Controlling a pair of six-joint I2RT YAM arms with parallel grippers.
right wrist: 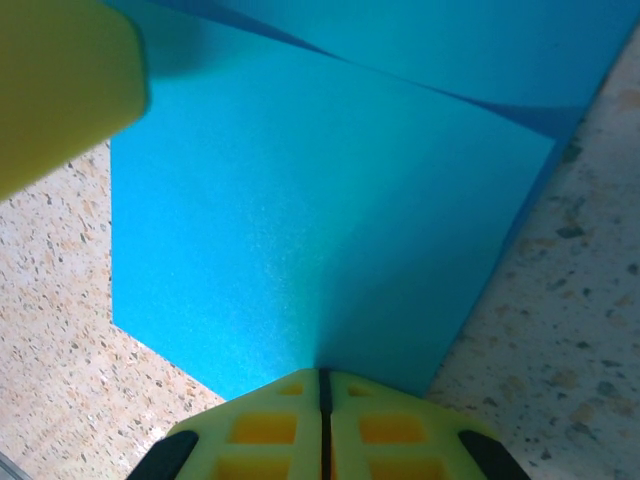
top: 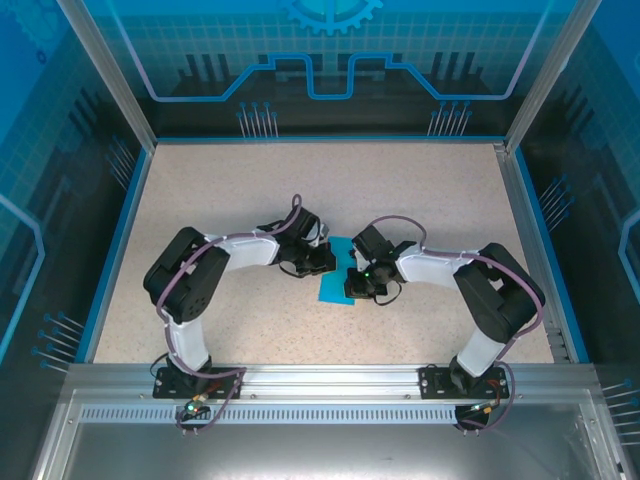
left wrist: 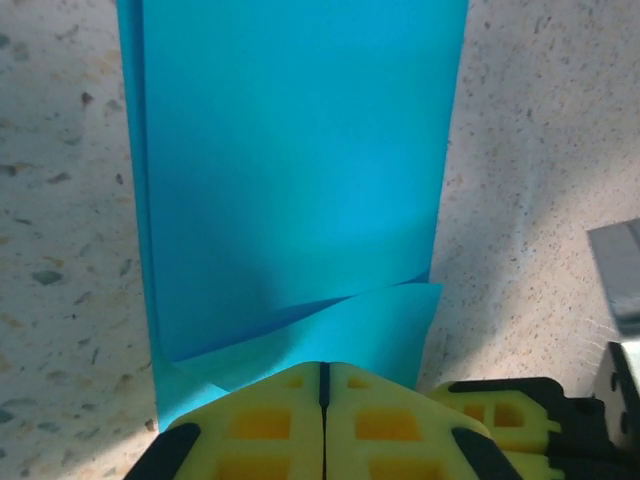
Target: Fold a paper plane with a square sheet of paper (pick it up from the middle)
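From above, the 2 arms bend inward and meet near the middle of the speckled bench (top: 420,190). The left tool (top: 322,263) and the right tool (top: 357,282) sit on either side of the square sheet of paper (top: 333,288), which lies on the bench as a narrow turquoise strip between them, partly covered by both wrists.

The left wrist view looks down along the paper (left wrist: 300,170). The left tool (left wrist: 323,385) has its yellow fingers pressed together, only a thin seam between them, with the tips over the near edge. No paper shows in the seam, so I read it as bearing down and not pinching. Just ahead of the tips a folded flap (left wrist: 350,325) lies over the main layer.

At the right wrist, the right tool (right wrist: 322,390) is likewise closed tight, tips at the edge of a slanted layer of the sheet (right wrist: 300,230). A blurred yellow block (right wrist: 60,80) fills the upper left corner (probably a finger of the other tool).

I judge this an early folding step: the sheet is doubled, no pointed nose yet, and both tools look set to flatten a crease. The next move calls for 1 tool pinning the paper while the other runs along the fold or lifts a corner, without dragging the thin sheet across the bench.
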